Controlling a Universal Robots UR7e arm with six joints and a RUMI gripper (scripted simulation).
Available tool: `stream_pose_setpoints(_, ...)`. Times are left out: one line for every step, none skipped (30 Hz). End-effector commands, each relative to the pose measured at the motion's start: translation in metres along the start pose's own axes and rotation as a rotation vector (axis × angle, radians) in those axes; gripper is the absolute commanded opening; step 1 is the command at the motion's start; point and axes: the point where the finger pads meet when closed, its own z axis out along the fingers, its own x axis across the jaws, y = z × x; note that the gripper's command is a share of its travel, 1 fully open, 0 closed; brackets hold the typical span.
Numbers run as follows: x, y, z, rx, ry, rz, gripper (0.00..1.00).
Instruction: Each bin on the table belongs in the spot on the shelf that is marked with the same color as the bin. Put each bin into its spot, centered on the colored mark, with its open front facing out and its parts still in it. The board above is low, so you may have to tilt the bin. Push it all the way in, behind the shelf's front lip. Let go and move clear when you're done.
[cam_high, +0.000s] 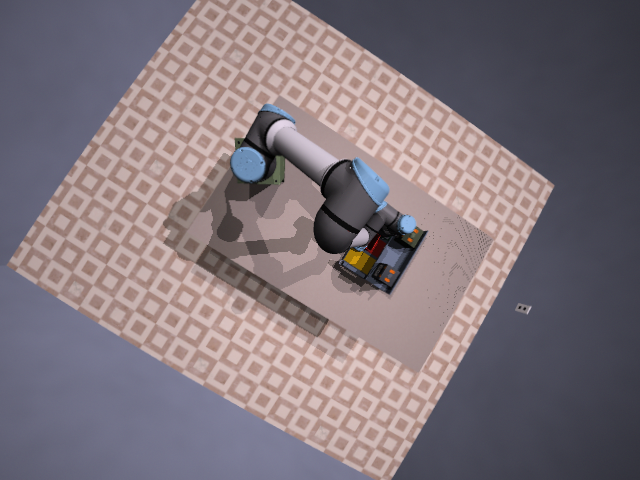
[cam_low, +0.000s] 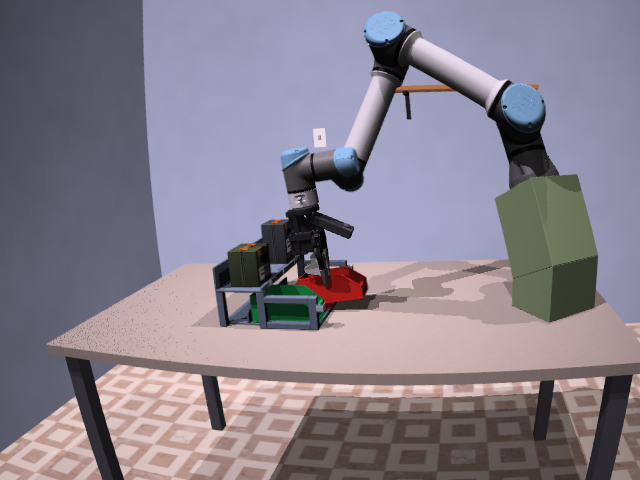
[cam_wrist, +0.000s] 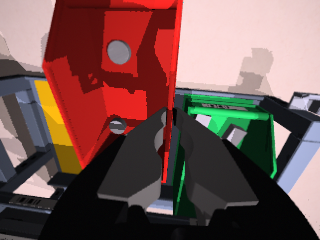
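My gripper (cam_low: 325, 284) (cam_wrist: 170, 108) is shut on one side wall of the red bin (cam_high: 373, 244) (cam_low: 343, 289) (cam_wrist: 125, 100). The red bin is tilted at the shelf's front, mostly outside it, between the other two bins. Two round grey parts (cam_wrist: 119, 52) lie in it. The green bin (cam_low: 284, 310) (cam_wrist: 230, 112) stands in the shelf's lower level, with pale parts (cam_wrist: 236, 134) inside. The yellow bin (cam_high: 356, 258) (cam_wrist: 55, 115) is in the shelf on the red bin's other side; its contents are hidden. The red bin and my fingers hide the colored marks.
The blue-grey shelf (cam_low: 262, 312) (cam_wrist: 305, 155) has posts and side rails. On its upper board stand an olive box (cam_high: 413, 236) (cam_low: 245, 268) and a dark grey box (cam_high: 386, 273) (cam_low: 276, 242), close to my wrist.
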Motion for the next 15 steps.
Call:
stream_pose_setpoints(-0.0017, 0.0033, 0.0015, -0.004, -0.001, 0.003, 0.00)
stream_pose_setpoints(-0.0016, 0.0033, 0.0018, -0.004, -0.001, 0.003, 0.00)
stream_pose_setpoints(-0.0015, 0.0033, 0.0021, -0.004, -0.001, 0.003, 0.00)
stream_pose_setpoints(-0.0014, 0.0033, 0.0024, -0.004, -0.001, 0.003, 0.00)
stream_pose_setpoints(-0.0013, 0.0033, 0.0026, -0.004, -0.001, 0.002, 0.00)
stream_pose_setpoints(-0.0013, 0.0033, 0.0028, -0.004, -0.001, 0.002, 0.00)
stream_pose_setpoints(-0.0012, 0.0033, 0.0029, -0.004, -0.001, 0.002, 0.00)
stream_pose_setpoints(-0.0012, 0.0033, 0.0029, -0.004, -0.001, 0.002, 0.00)
stream_pose_setpoints(-0.0012, 0.0033, 0.0029, -0.004, -0.001, 0.002, 0.00)
stream_pose_setpoints(-0.0013, 0.0034, 0.0026, -0.005, -0.001, 0.002, 0.00)
stream_pose_setpoints(-0.0013, 0.0035, 0.0027, -0.005, -0.001, 0.002, 0.00)
stream_pose_setpoints(-0.0013, 0.0035, 0.0028, -0.005, -0.001, 0.003, 0.00)
stream_pose_setpoints(-0.0014, 0.0035, 0.0029, -0.005, -0.001, 0.003, 0.00)
stream_pose_setpoints(-0.0014, 0.0036, 0.0030, -0.005, -0.001, 0.003, 0.00)
stream_pose_setpoints(-0.0014, 0.0035, 0.0030, -0.005, -0.001, 0.003, 0.00)
